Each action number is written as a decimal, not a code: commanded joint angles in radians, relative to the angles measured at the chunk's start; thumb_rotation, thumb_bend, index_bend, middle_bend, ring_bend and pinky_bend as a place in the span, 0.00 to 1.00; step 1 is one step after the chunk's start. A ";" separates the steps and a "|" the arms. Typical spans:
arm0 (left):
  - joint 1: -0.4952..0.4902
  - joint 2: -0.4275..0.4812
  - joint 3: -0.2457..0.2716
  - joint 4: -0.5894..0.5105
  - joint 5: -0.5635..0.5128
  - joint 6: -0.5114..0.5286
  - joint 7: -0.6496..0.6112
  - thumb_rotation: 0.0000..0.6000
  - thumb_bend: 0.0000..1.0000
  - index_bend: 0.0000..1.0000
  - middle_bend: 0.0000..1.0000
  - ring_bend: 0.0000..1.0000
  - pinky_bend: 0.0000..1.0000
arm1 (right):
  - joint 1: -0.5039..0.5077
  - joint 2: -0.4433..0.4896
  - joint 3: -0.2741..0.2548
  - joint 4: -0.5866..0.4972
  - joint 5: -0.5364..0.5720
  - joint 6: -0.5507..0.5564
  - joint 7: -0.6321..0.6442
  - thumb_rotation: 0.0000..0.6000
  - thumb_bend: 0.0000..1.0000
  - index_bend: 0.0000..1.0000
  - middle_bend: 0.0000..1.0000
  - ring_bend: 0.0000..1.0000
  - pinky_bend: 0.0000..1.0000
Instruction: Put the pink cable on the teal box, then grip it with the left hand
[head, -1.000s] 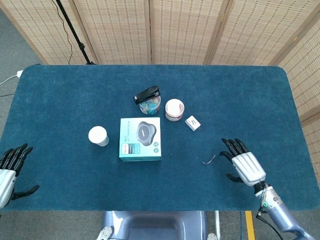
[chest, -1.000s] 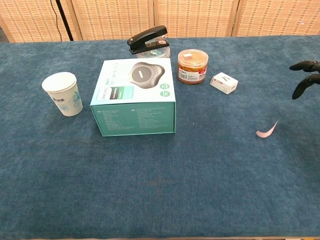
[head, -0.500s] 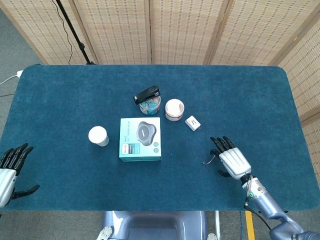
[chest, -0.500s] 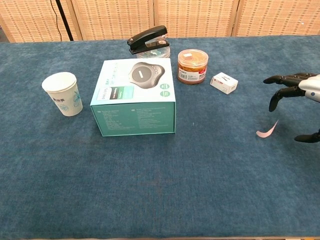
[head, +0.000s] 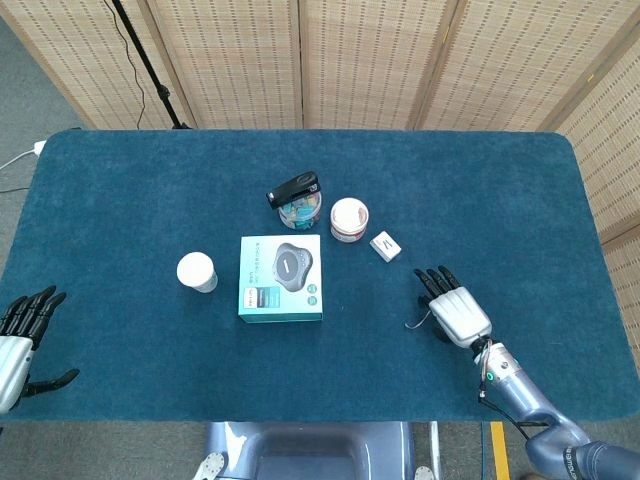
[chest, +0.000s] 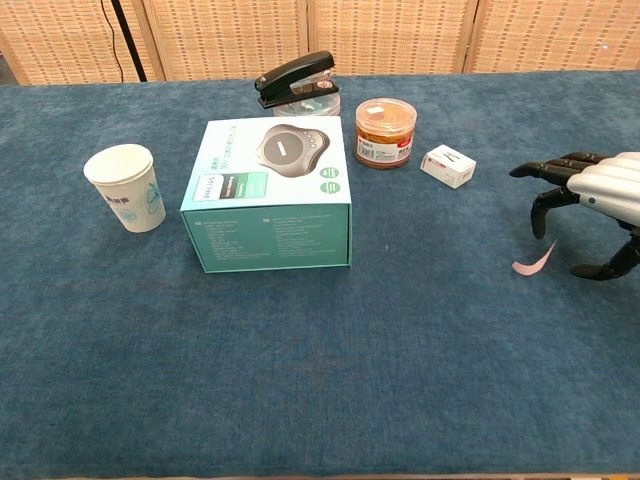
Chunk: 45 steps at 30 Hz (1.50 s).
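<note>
Hovering right over the pink cable (chest: 533, 260), the right hand (chest: 592, 205) has its fingers spread and arched, thumb low beside the table, and nothing in its grasp. From the chest view the fingertips hang just above the cable's upper end; whether any of them touches it, I cannot tell. The cable itself lies on the blue tablecloth (head: 150, 200), a short curled strip, well apart from the teal box (chest: 270, 195) over to the left.

So the score so far: nothing banked. The cable is not lifted, not carried, not on the box. The box top is bare apart from its printed picture. The pickup looks like the step in hand, and it is a fiddly one, I'd say: a thin, light strip lying flat on fuzzy cloth, easy to nudge away instead of pinching.

Down at the near left corner, the left hand (head: 22, 335) sits by the table edge, fingers apart, holding nothing, far from both cable and box. Its grip comes last.

Left to do: pinch, lift, carry across, set down on the box, then the left hand takes hold.
</note>
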 joint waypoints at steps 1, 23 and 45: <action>0.000 0.000 0.001 0.000 0.001 -0.001 0.000 1.00 0.00 0.00 0.00 0.00 0.00 | 0.004 -0.005 -0.003 0.009 0.007 0.000 -0.004 1.00 0.33 0.40 0.00 0.00 0.00; -0.001 0.002 0.004 -0.001 0.004 -0.003 -0.004 1.00 0.00 0.00 0.00 0.00 0.00 | 0.031 -0.024 -0.010 0.028 0.051 -0.018 0.004 1.00 0.45 0.49 0.00 0.00 0.00; 0.000 0.005 0.004 0.000 0.004 0.000 -0.014 1.00 0.00 0.00 0.00 0.00 0.00 | 0.034 -0.031 -0.009 0.032 0.056 0.031 0.014 1.00 0.45 0.60 0.00 0.00 0.00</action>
